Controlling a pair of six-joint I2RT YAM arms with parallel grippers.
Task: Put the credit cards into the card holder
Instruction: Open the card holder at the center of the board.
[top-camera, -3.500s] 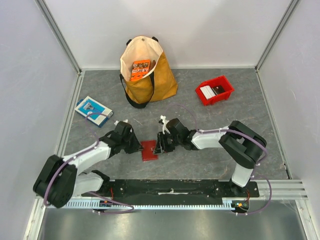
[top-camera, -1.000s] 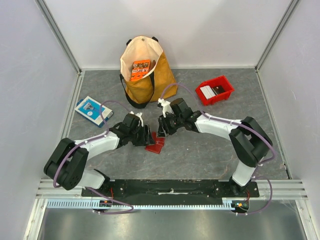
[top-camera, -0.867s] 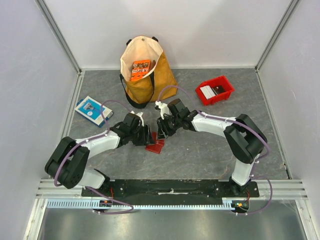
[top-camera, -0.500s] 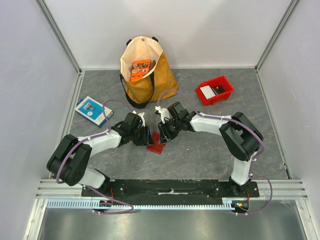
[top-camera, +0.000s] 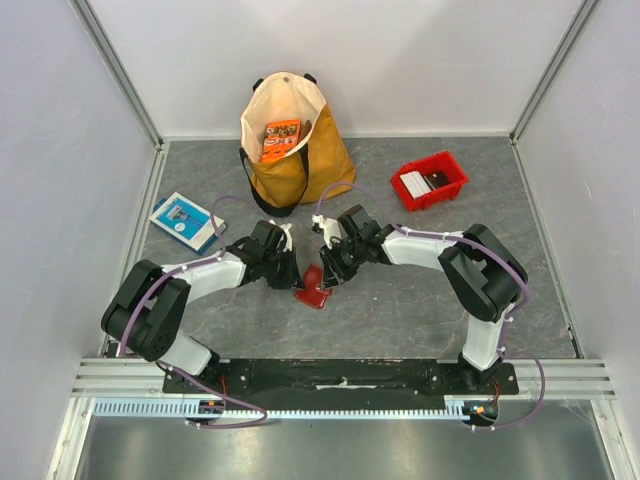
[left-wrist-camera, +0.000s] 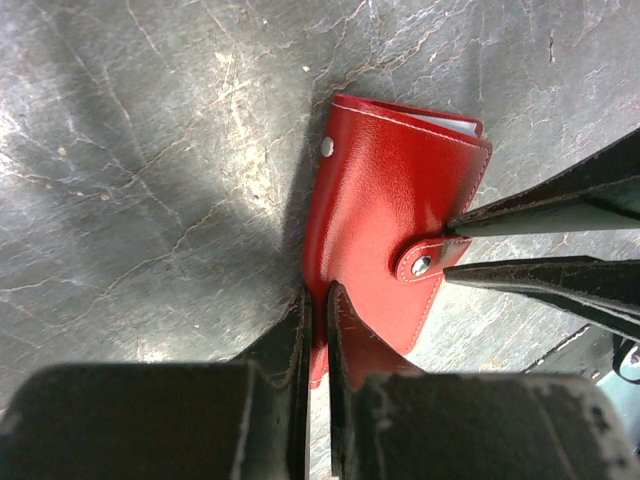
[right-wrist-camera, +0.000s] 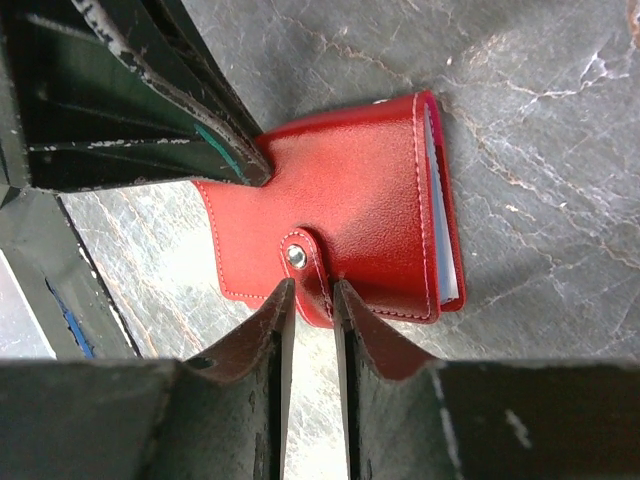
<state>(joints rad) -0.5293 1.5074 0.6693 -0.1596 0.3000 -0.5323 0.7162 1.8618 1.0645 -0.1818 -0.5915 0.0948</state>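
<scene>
The card holder (top-camera: 313, 288) is a red folded wallet on the grey table between both grippers. In the left wrist view my left gripper (left-wrist-camera: 318, 300) is shut on the near edge of the card holder (left-wrist-camera: 385, 215). In the right wrist view my right gripper (right-wrist-camera: 311, 295) is part open at the snap tab (right-wrist-camera: 303, 268) of the card holder (right-wrist-camera: 350, 215). Pale inner edges (right-wrist-camera: 446, 230) show at its open side. The credit cards, one whitish (top-camera: 413, 184) and one dark grey (top-camera: 438, 179), lie in the red bin (top-camera: 448, 165) at the back right, far from both grippers.
A tan tote bag (top-camera: 300, 165) stands at the back centre with an orange packet (top-camera: 281, 139) inside. A blue-and-white flat box (top-camera: 186, 221) lies at the left. Aluminium frame rails and white walls bound the table.
Both grippers and the card holder have shifted a little away from the near edge. The holder, earlier lying as a flat square, now looks narrower and turned, with grippers at both sides.
</scene>
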